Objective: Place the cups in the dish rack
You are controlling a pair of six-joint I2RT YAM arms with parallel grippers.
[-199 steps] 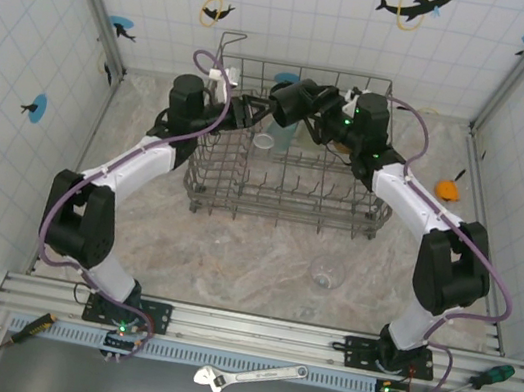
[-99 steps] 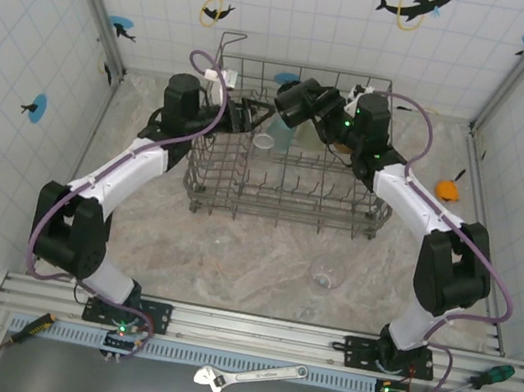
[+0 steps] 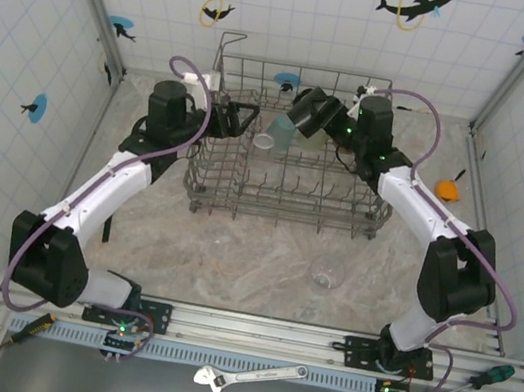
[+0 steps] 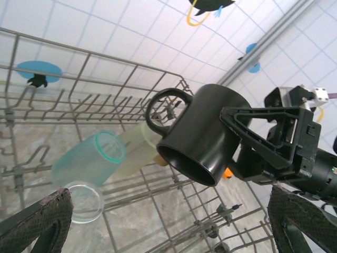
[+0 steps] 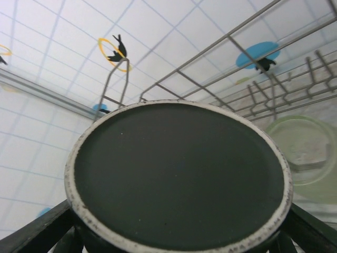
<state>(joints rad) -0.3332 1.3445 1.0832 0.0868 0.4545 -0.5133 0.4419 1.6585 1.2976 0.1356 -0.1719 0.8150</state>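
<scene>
Top external view: since the frame a second ago, the left arm has drawn back toward the left wall, with its elbow swung lower and further out. The left pincer (image 3: 242, 118) now sits at the back-left edge of the large grey wire dish rack (image 3: 284, 212), no longer close against the right pincer. The right pincer (image 3: 309, 113) has shifted slightly to the right with its load and hangs over the rack's back row.

That right pincer is clamped on a black mug (image 3: 303, 110) with a loop handle. In the left wrist view its fingers (image 4: 251, 138) press on the mug's base end. The black mug (image 4: 202, 134) is tilted above the tines, with its open mouth turned down toward the camera and its handle at the upper left. In the right wrist view the mug's round, pale-rimmed base (image 5: 179, 179) sits between the two fingers.

The left pincer (image 4: 168, 232) is spread wide and holds nothing, and its dark padded fingertips (image 4: 37, 221) sit at the frame's lower corners.

Inside the rack, a teal tumbler (image 4: 89, 161) lies on its side. A pale green tumbler (image 4: 134, 153) is just to the right of it, and a clear tumbler (image 4: 84, 200) is just in front. Another clear tumbler (image 3: 327, 274) stands on the marbled surface (image 3: 258, 277), in front of the rack. A small orange object (image 3: 448, 188) lies near the right wall.
</scene>
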